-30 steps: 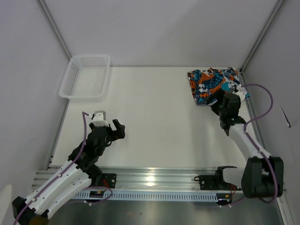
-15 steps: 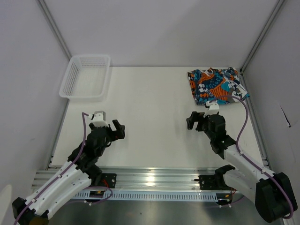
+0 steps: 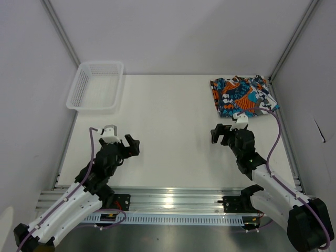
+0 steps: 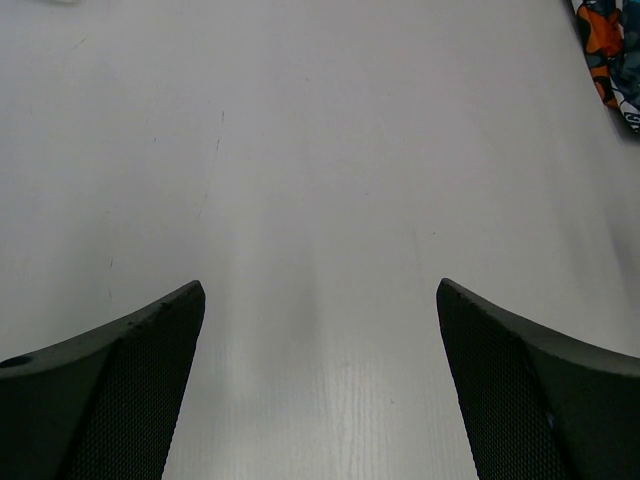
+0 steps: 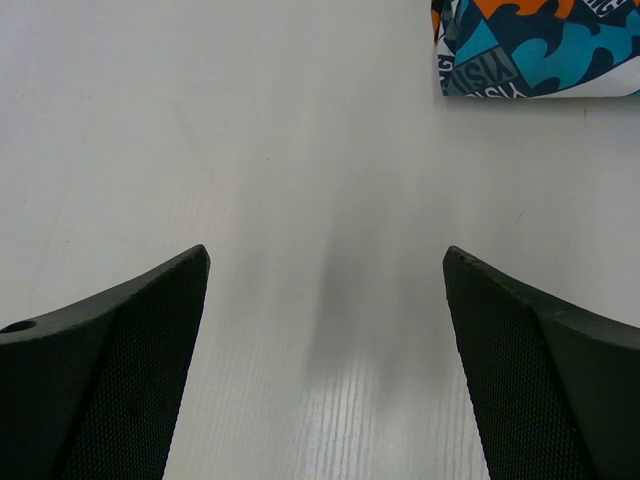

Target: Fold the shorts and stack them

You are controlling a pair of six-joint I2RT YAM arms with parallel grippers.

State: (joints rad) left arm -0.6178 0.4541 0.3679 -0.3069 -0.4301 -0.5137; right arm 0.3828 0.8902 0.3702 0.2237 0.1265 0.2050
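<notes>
Two claws, jaws wide apart, nothing held: left gripper (image 3: 130, 143) and right gripper (image 3: 217, 134), both well above the near table (image 3: 173, 115). Shorts (image 3: 241, 97) lie in the far right corner, possibly two layers. Basket (image 3: 101, 63) sits far left.

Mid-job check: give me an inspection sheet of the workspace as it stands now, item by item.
Surface: white table, faint scuffs in the left wrist view.
Job's things: cartoon-print shorts lie in a compact bundle in the far right corner; a second pair cannot be told apart.
Clutter: white mesh basket at the far left corner.
Grippers: left gripper and right gripper are both open, fingers holding nothing, over bare table.
Cables: purple left cable runs along its arm; purple right cable loops close to the shorts' near edge.
Surroundings: white walls, metal frame posts, mounting rail at the near edge.
</notes>
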